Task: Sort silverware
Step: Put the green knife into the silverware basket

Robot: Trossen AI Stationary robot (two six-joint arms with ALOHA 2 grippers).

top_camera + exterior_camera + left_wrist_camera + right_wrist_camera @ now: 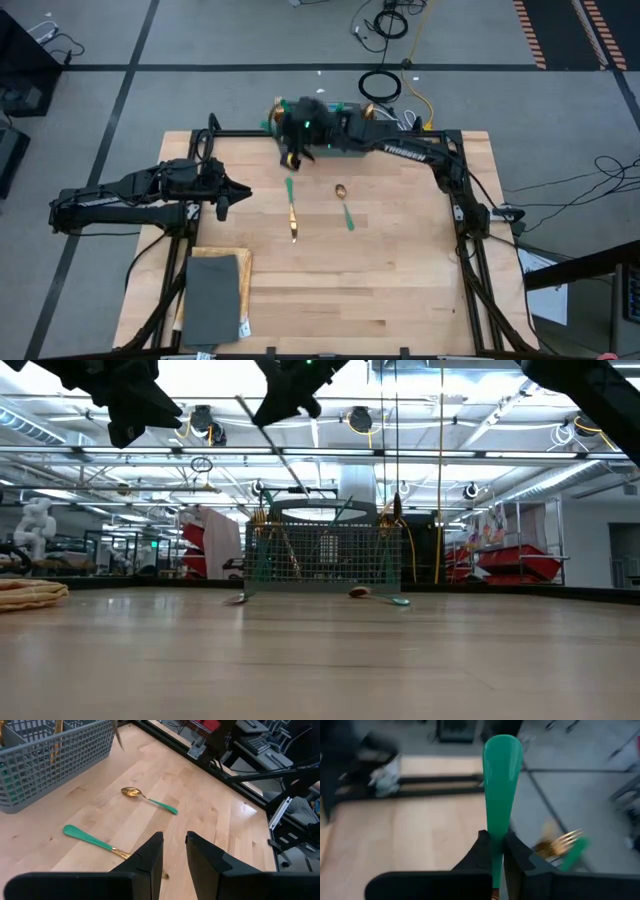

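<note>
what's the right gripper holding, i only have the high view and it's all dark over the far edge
Observer: The right gripper is shut on a teal-green cutlery handle, standing up between its fingers.
Operator: where's the basket
Observer: The grey wire mesh basket stands at the far edge, under that arm, with cutlery already upright in it.
Operator: left gripper busy?
Observer: No. The left gripper holds nothing; the gold-headed teal-handled spoon lies beyond it.

Right claw [496, 851] clamped on green handle [501, 785], gold fork [560, 844] beyond
</note>
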